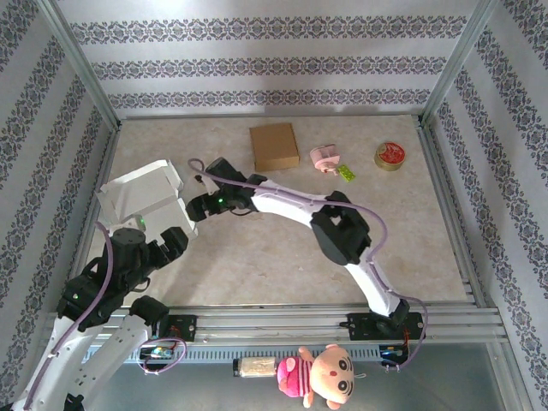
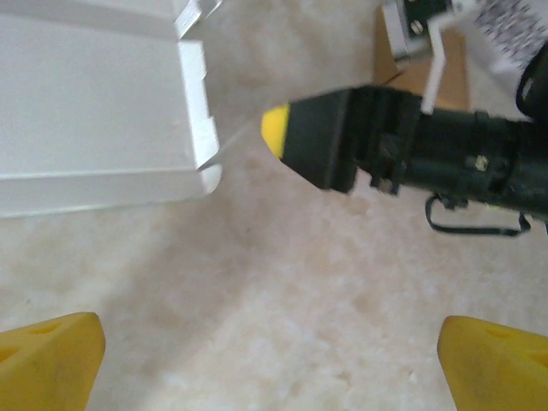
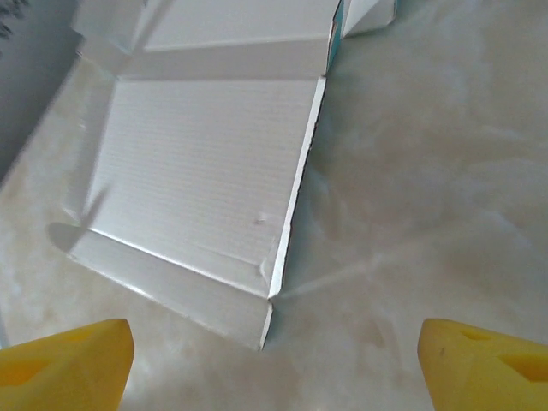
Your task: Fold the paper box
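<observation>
Paper box, white and half-unfolded, sat at nine o'clock on the surface. Left end effector and right end effector both gaped wide and empty beside it, apparently positioned to start folding.

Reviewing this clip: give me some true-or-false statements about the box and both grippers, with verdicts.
1. The white paper box lies on the left side of the table. True.
2. The right gripper is shut on the white paper box. False: its jaws stand open, holding nothing.
3. A brown cardboard box sits farther back, apart from the white one. True.
4. The left gripper grips a box flap. False: its jaws are open, empty, near the box.
</observation>
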